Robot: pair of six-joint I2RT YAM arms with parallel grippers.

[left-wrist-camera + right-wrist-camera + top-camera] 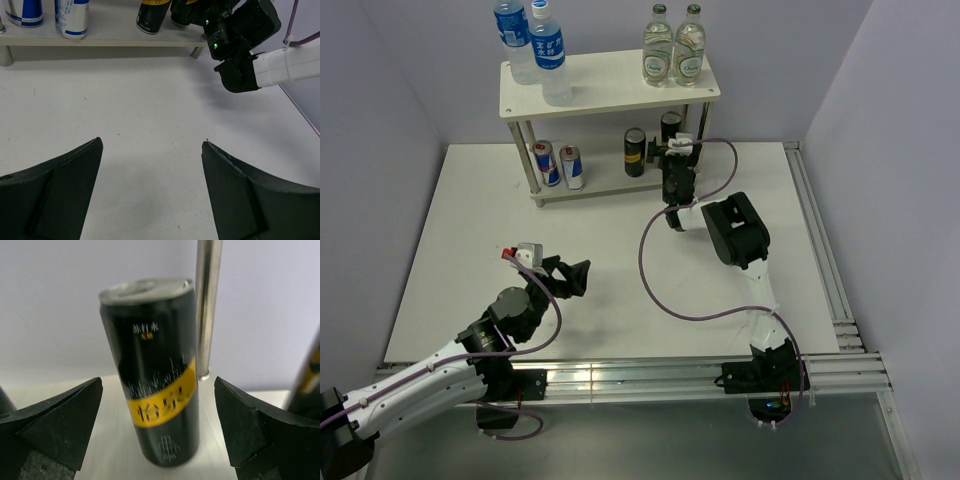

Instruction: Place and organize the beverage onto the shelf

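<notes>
White desk fills the overhead view between pale lilac walls, and the shelf stands at its far edge, in the upper middle of the frame. Everything on it is paired by kind, which looks deliberate. Two water bottles stand at the left of the top board and two green-capped bottles at its right end. On the lower board, two blue-and-silver cans are at the left and two dark cans at the right. All eight drinks stand upright on the shelf, so I judge the sorting nearly or wholly done, with only fine alignment possibly left. The right hand reaches in at the right end of the lower tier. In its wrist view the rear dark can stands upright at the centre, with a shelf leg just behind it. The fingers sit wide apart on either side with clear gaps, so this hand is released and touches nothing. That straddle suits letting go or nudging the can into line; which one cannot be told. The left hand hangs at the lower left of the overhead frame, well apart from the shelf, spread open and empty over bare desk, likely parked out of the way.
</notes>
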